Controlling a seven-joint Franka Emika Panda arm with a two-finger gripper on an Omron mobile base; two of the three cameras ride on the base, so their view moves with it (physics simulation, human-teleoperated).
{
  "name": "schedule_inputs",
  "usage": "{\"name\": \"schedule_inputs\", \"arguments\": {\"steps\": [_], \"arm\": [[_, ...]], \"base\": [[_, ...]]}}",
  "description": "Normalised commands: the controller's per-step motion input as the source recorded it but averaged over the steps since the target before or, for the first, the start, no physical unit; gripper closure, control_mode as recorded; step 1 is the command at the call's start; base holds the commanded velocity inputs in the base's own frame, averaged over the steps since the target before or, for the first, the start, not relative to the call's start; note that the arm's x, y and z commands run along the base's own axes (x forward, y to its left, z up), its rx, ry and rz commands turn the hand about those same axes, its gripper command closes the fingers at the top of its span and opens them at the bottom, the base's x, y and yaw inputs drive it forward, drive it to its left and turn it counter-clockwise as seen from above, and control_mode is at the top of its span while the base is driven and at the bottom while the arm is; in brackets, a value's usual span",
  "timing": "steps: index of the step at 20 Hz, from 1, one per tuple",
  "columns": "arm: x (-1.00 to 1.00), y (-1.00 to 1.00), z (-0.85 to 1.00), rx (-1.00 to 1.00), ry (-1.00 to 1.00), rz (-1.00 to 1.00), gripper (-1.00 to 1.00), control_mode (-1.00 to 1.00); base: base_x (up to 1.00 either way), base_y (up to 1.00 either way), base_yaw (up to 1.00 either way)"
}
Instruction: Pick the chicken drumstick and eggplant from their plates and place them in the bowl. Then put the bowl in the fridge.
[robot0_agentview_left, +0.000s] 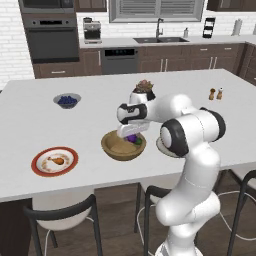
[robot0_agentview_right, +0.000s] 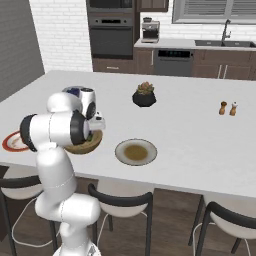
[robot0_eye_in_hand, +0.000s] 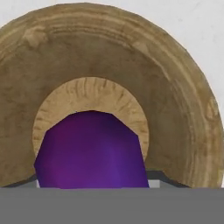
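Step in hand: delivery of the small glossy purple oval eggplant (robot0_eye_in_hand: 92, 151) into the wide round light-brown wooden bowl (robot0_agentview_left: 111, 148), judged near release. The eggplant is held over the bowl's pale ringed centre; the two-finger gripper (robot0_agentview_left: 132, 135) appears closed on it, though the fingertips themselves are hidden.

Next move, as judged: the jaws are to be parted just above the bowl floor, then the arm raised clear.

Still to be fetched: the small golden-brown chicken drumstick (robot0_agentview_left: 56, 160), lying on the round white plate with a broad red-orange rim (robot0_agentview_left: 41, 156), left of the bowl. The plain grey-green plate with a darker centre (robot0_agentview_right: 123, 145) sits bare to the right.

Surfaces: turned-grain wood, matte white counter (robot0_agentview_left: 30, 120).
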Motion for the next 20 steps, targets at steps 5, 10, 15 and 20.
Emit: {"name": "schedule_inputs", "arguments": {"steps": [5, 10, 15, 20], "arm": [[0.34, 0.21, -0.43, 0.0, 0.02, 0.0, -1.0, -1.0], [0.04, 0.04, -0.12, 0.0, 0.0, 0.0, -1.0, -1.0], [0.0, 0.0, -0.03, 0.0, 0.0, 0.0, -1.0, -1.0], [-0.07, 0.0, 0.07, 0.0, -0.04, 0.0, -1.0, -1.0]], "base": [[0.0, 0.0, 0.0], [0.0, 0.0, 0.0], [0.0, 0.0, 0.0], [0.0, 0.0, 0.0]]}}
